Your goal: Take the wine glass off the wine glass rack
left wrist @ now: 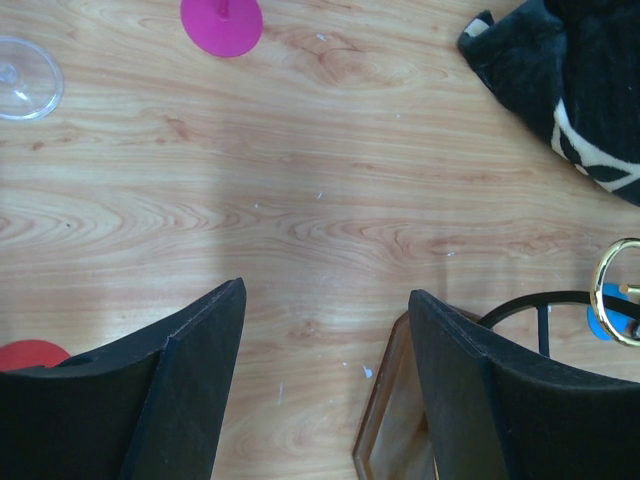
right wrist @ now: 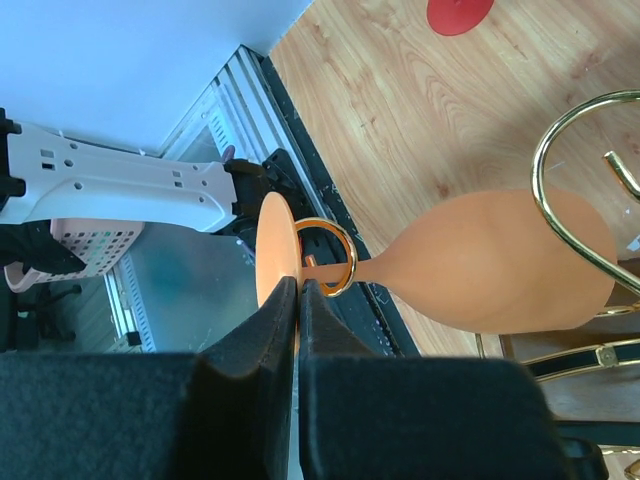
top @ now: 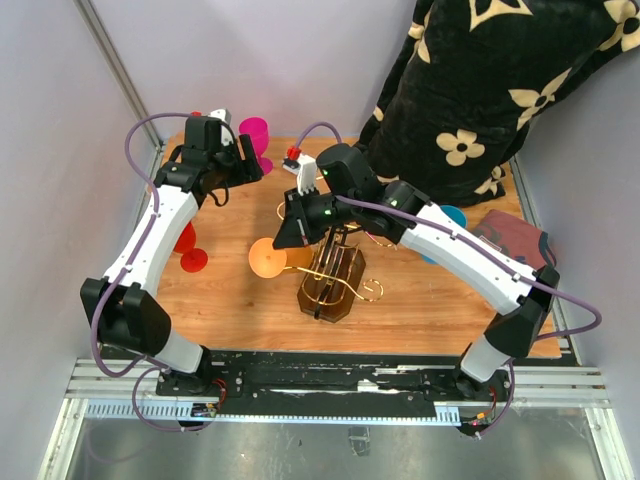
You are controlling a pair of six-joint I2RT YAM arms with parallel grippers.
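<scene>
Wood tabletop (top: 250,310) | lavender walls (top: 300,50) | floral blanket (top: 500,90) rear right | wine glass (right wrist: 500,260) hanging

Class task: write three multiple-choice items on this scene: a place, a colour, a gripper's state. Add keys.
1. The orange plastic wine glass is: A hanging on the gold wire wine glass rack; B on the floor; C in a box.
2. The round glass foot atop the left wrist view is: A green; B magenta; C black.
3. The right gripper is: A wide open; B unseen; C shut on the glass.
Key: A, stem in a gold curl; B, plainly magenta; C, fingers together at its foot.
</scene>
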